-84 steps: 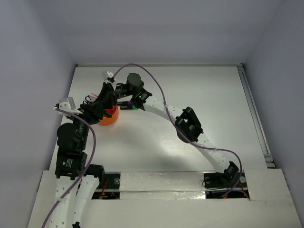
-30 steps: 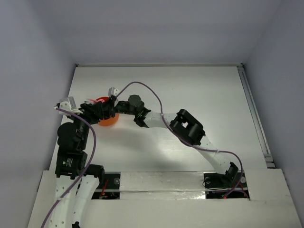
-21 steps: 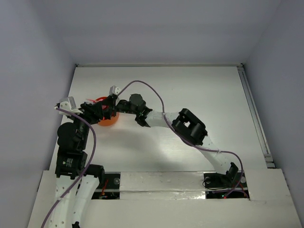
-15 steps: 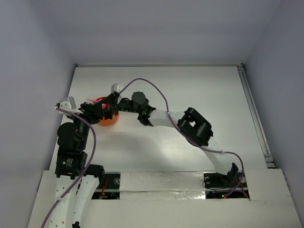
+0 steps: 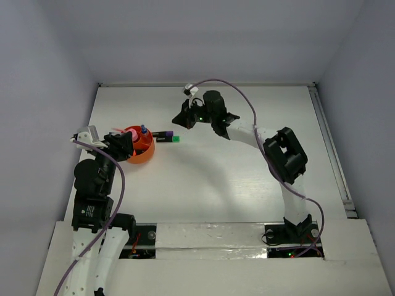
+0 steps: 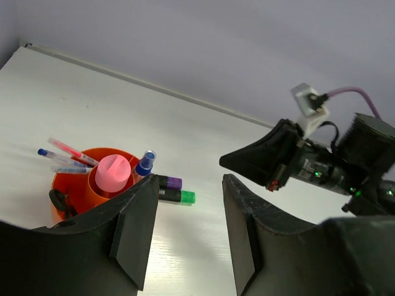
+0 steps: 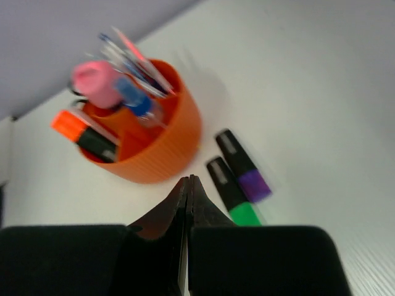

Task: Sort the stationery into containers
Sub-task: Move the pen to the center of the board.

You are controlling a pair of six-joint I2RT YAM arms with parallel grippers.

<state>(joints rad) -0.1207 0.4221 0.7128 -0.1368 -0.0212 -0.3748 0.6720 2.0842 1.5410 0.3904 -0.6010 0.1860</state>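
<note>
1. Left gripper sits nearest, just left of the holder. Its jaws are about halfway apart with nothing between them.
2. Round bright-orange ribbed plastic holder stands on the left part of the white table. In it: pink-capped bottle, clear blue-capped bottle, thin pens, black-bodied orange-capped highlighter, and small black-handled scissors with only the handle showing.
3. Not yet sorted: black-bodied green-capped highlighter and black-bodied purple-capped highlighter. Both lie flat just right of the holder, side by side and nearly touching, caps pointing right. The green one is nearer.
4. Handling guess: light, stiff, smooth plastic barrels that will likely roll or slip. Pinch across the black mid-barrel, not the cap. There is little gap between the pair, so go for the green-capped highlighter first, at the end that sticks out past the purple one.
5. Right gripper is farthest, raised beyond the highlighters. Its jaws are pressed together and empty.
</note>
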